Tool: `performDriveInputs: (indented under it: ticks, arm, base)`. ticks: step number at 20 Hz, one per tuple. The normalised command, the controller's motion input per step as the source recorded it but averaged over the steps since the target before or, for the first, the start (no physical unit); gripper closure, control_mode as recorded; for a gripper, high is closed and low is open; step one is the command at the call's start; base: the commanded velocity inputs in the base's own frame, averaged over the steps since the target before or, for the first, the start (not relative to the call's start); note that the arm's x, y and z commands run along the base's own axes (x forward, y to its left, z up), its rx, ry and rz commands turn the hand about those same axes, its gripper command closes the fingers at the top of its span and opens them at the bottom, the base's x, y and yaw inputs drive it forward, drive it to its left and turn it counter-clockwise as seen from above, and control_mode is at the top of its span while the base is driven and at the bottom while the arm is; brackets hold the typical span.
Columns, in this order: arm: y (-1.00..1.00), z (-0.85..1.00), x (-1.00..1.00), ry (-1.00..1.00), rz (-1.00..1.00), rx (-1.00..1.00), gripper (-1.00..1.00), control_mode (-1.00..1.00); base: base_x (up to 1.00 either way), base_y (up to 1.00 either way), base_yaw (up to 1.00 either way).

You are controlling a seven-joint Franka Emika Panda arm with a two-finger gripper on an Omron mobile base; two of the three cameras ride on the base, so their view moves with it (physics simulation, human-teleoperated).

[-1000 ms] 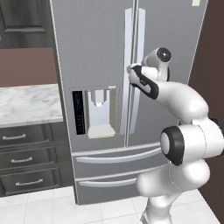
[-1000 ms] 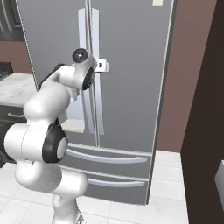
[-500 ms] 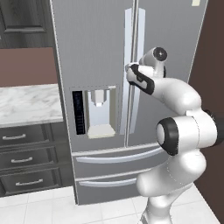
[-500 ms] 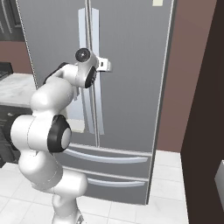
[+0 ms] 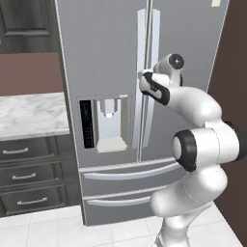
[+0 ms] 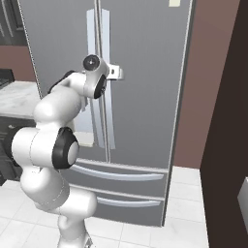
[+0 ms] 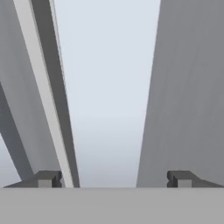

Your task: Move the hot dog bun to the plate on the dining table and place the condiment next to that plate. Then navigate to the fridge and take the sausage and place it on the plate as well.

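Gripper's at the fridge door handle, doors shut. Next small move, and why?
Probably close the jaws on the handle. The gripper is open, its fingertips standing either side of the pale bar of the right door's handle, which sits between them. The fridge doors are shut, so gripping comes before any pull.

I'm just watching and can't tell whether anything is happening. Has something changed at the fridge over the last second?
Little has changed. The arm's elbow has shifted slightly, while the gripper has stayed up at the right door handle of the fridge. Its jaws stand open on either side of the handle, not yet closed on it. Both fridge doors are shut as before, and the drawers have not moved.
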Motion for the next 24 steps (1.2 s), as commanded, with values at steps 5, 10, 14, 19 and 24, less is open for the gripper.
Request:
performDriveInputs:
  ticks: [5,10,14,19,24]
  arm:
    - [-0.02,-0.03,0.08,0.00,-0.04,0.00,-1.00,-1.00]
    - [0.00,-0.11,0.30,0.00,-0.04,-0.01,-1.00,-1.00]
    - [0.00,-0.11,0.35,0.00,-0.02,0.00,-1.00,-1.00]
    - [0.00,-0.12,0.40,0.00,0.00,0.00,1.00,-1.00]
    - [0.00,-0.15,0.31,0.00,0.00,0.00,1.00,-1.00]
  base:
    - [0.00,0.00,0.00]
    - [0.00,0.00,0.00]
    - [0.00,0.00,0.00]
    - [0.00,0.00,0.00]
    - [0.00,0.00,0.00]
